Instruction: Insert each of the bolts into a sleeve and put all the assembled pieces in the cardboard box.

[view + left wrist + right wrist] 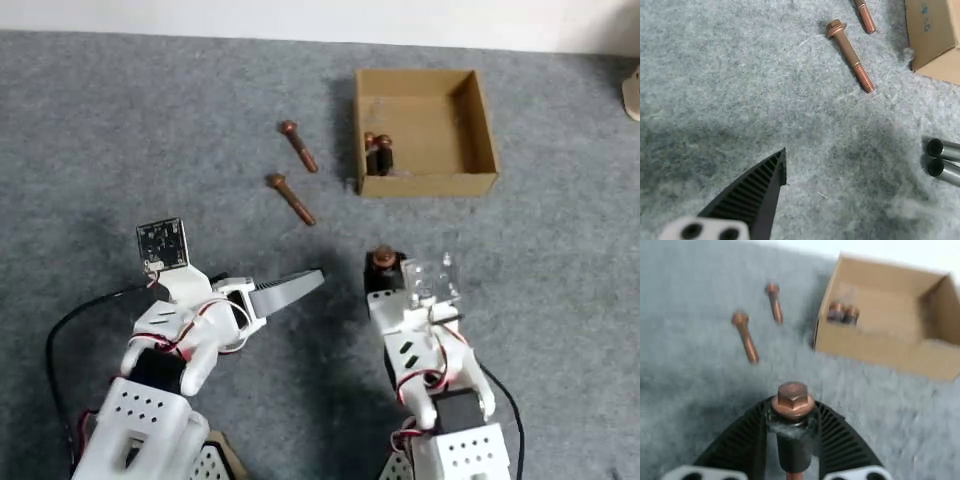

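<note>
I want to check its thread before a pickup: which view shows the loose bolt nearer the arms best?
The left wrist view: the bolt lies whole and close, head to thread. The high view shows it small; the right wrist view shows it farther off, past the sleeved bolt.

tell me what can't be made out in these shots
Assembled pieces in the cardboard box: lower ends hidden by its near wall in the high view, blurred in the right wrist view.
Farther loose bolt: head cut off by the left wrist view's edge.
Two grey tubes: cut off by that view's right edge, identity unclear.
Sleeved bolt in the right gripper: lower end runs off the right wrist view.
</note>
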`<state>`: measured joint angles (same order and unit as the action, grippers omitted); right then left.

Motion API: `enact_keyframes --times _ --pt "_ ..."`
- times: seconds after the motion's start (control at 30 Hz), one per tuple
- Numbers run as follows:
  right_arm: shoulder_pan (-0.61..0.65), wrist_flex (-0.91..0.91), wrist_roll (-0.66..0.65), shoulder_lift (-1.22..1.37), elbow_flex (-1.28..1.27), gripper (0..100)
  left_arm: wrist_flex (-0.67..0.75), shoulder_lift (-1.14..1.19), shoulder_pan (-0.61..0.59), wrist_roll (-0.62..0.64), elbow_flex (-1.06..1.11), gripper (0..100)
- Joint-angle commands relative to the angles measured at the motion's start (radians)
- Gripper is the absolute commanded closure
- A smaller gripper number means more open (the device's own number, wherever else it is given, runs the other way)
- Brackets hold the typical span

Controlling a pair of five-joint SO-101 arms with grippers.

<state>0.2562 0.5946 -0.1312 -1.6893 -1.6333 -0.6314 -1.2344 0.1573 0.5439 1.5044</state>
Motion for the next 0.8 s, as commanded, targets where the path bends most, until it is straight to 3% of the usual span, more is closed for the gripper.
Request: enact_keyframes --times 0.0,0.53,0.77 --pt "-0.031 -0.005 -0.017 0.174 0.168 99.4 -0.005 -0.013 -0.012 0.003 -0.005 37" --pt "-0.170 -0.220 -0.017 1.050 0.774 99.4 -0.003 -0.013 -0.012 0.002 0.015 37" --pt "-0.171 -0.226 -0.017 1.371 1.090 99.4 0.126 -0.013 -0.012 0.002 0.073 37"
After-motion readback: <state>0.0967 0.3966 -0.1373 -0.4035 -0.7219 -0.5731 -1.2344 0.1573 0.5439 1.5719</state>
